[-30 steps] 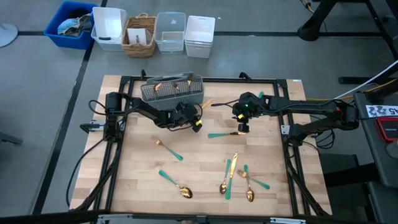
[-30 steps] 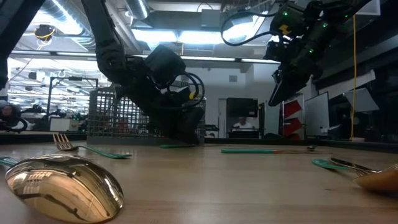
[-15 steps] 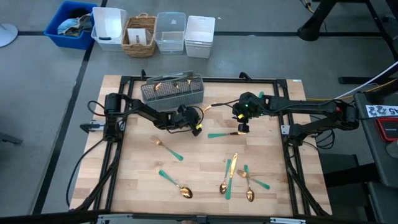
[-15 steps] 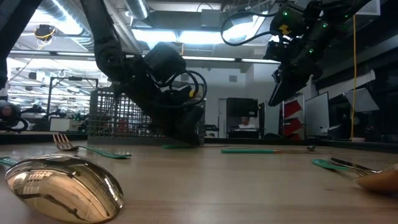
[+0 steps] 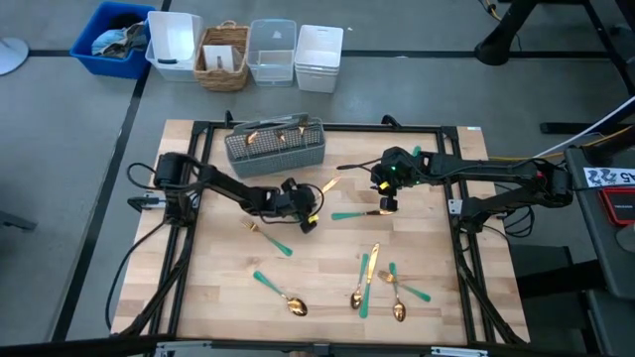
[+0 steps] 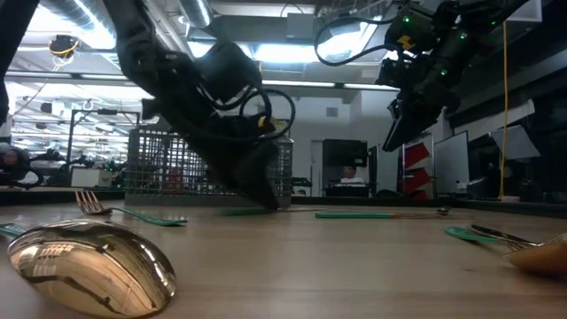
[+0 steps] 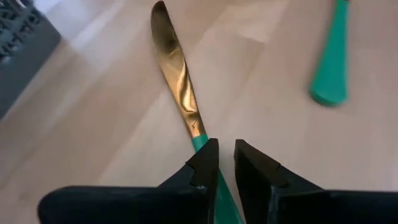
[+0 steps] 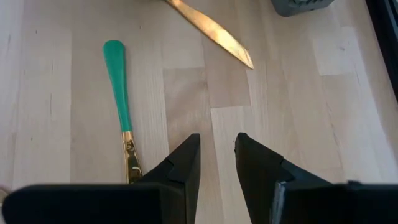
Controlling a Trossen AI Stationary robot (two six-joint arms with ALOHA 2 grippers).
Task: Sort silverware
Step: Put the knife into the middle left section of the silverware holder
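Observation:
My left gripper stands low over the table's middle, a little nearer than the grey mesh caddy, shut on a knife with a gold blade and a teal handle. The blade points toward the far right. My right gripper hangs open above the gold end of another teal-handled piece, well clear of the table in the low view. Nothing is between its fingers. More silverware lies flat on the wood: a fork, a spoon and several pieces. My left gripper pinches the knife's teal handle between its two fingers, just behind where the gold blade begins. The fingers slant down from the table's left and lie along the knife. The blade reaches forward low over the wood; whether it touches the table I cannot tell.
Gold heads stick up out of the caddy at the far side. Black frame rails run along the table's edges. Bins and a basket stand on the floor beyond the far edge. A big spoon bowl lies close in the low view.
My left gripper has gone from beside the caddy toward the table's near edge. The knife has come along with it, its blade tip drawn away from the caddy's corner. My right gripper has kept still.

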